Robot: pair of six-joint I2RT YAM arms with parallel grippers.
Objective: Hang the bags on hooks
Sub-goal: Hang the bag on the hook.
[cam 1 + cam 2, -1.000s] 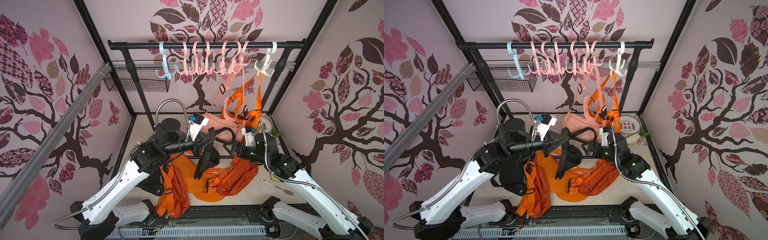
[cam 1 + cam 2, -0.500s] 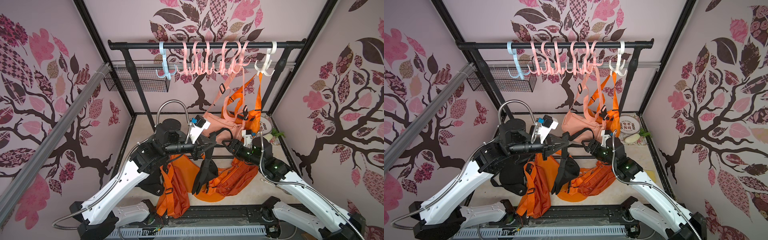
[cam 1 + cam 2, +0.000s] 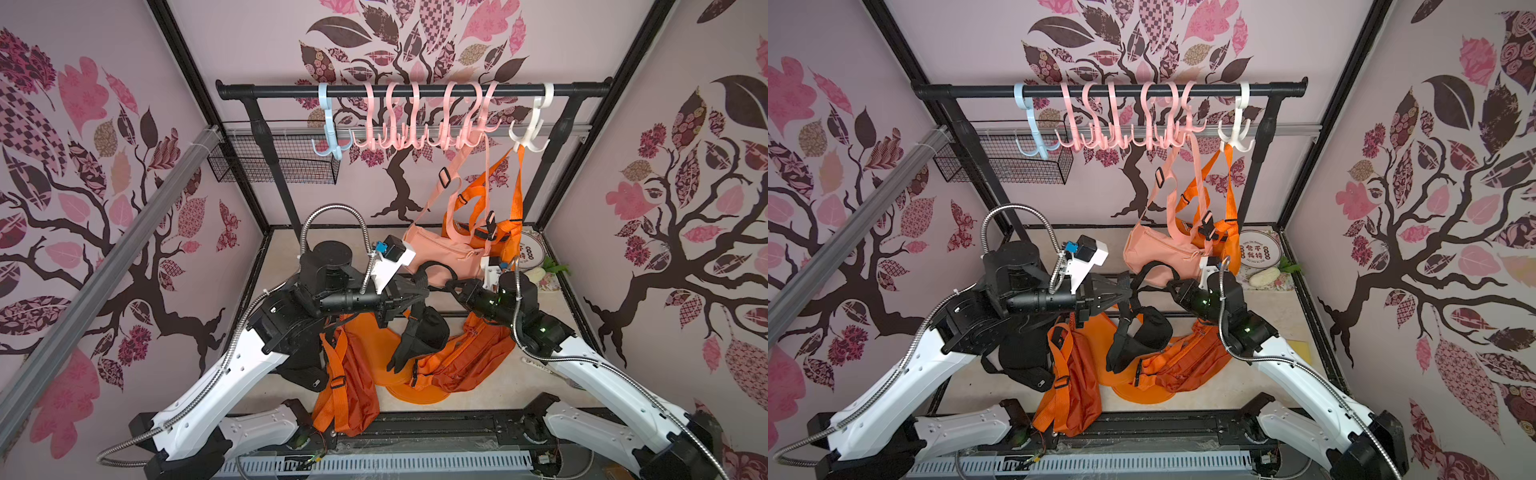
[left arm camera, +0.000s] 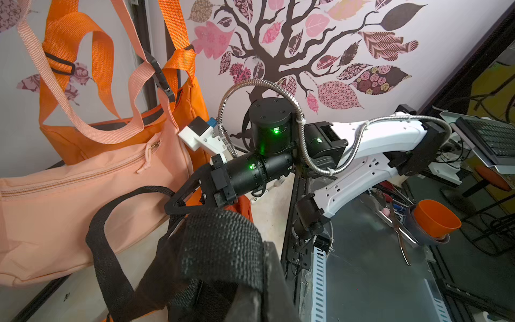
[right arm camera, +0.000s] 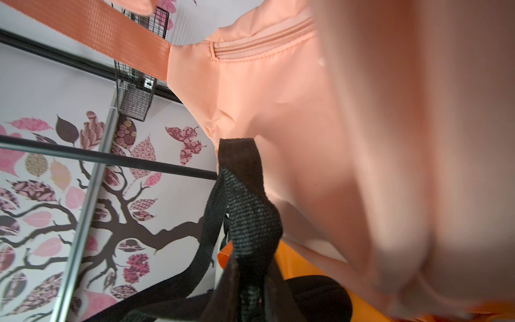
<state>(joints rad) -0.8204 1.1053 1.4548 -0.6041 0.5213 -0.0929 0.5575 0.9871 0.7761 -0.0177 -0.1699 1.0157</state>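
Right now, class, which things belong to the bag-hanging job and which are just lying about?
Job: black bag, held by left tool and right tool; blue hook; rail.
Lying about: orange bags on the floor; wire basket; plate.

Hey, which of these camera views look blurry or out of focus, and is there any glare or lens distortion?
Right wrist view: the peach bag crowds the lens and is smeared and soft, while the strap is sharper. Left wrist view: the near strap is out of focus and the background is crisp. Both top views: sharp, evenly lit, no glare, but the wide angle splays the frame posts outward.
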